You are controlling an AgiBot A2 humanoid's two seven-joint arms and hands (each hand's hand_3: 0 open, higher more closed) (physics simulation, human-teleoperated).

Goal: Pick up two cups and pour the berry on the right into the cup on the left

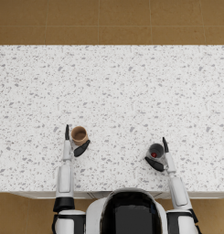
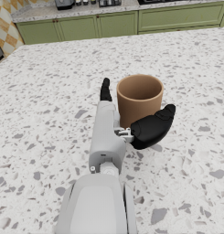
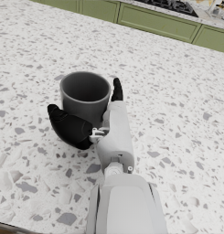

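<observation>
Berry [image 1: 153, 155] sits in grey cup [image 1: 156, 150] between right robot hand [image 1: 159, 157] fingers.

brown cup [image 1: 79, 135], grey cup [image 1: 156, 151], berry [image 1: 154, 155], speckled counter [image 1: 122, 91]

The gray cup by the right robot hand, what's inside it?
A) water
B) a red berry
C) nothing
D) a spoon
B: the head view shows a small red berry lying at the bottom of the gray cup, next to the right robot hand.
</observation>
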